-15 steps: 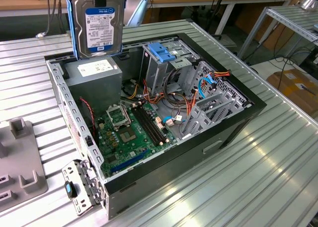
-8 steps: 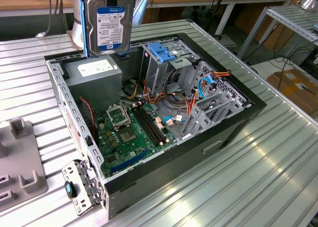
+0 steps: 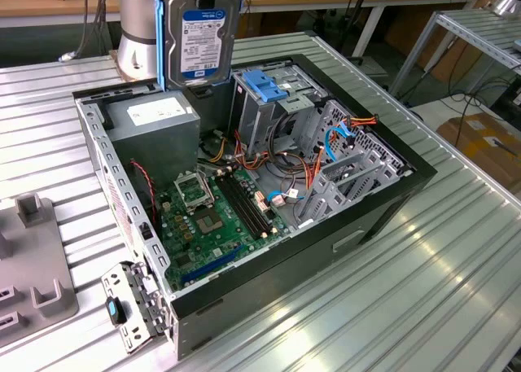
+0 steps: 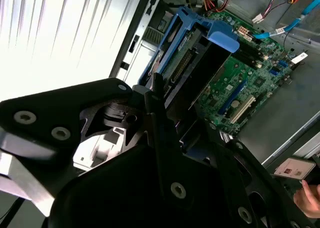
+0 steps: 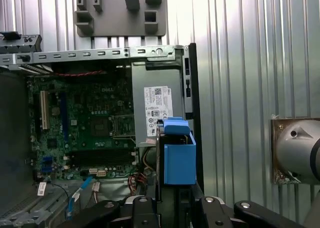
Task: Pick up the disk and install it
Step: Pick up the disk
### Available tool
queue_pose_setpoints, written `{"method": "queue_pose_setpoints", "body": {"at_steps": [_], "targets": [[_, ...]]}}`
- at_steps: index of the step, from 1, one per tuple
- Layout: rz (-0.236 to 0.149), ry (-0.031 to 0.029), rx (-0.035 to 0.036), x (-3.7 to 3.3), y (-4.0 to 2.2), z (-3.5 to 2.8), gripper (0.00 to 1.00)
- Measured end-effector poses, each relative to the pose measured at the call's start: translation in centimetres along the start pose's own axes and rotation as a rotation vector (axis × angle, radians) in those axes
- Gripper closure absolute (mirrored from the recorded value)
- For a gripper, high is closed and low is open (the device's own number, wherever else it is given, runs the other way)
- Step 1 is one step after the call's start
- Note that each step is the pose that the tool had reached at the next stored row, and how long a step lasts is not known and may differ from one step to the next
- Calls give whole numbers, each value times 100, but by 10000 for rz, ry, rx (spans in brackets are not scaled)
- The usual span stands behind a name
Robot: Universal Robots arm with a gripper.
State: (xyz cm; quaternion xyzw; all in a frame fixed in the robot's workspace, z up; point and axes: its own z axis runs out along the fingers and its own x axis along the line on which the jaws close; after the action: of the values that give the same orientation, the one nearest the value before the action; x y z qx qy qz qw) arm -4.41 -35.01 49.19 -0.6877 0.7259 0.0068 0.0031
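Vertically held, the disk hangs above the open computer case, over its grey power-supply box; the gripper has its jaws clenched on the disk.

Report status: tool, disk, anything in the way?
Tool shut on the disk. Disk upright above the open case, near the power supply, not installed. Cables beside the cage.
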Motion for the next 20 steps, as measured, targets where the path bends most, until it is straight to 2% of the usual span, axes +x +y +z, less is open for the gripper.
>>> {"method": "queue_pose_setpoints", "body": {"at_steps": [5,8,20], "targets": [[0,0,0,-9,-166,-1,65],[1,0,0,-13,-241,0,65],[0,0,0,-14,-255,-1,65]]}}
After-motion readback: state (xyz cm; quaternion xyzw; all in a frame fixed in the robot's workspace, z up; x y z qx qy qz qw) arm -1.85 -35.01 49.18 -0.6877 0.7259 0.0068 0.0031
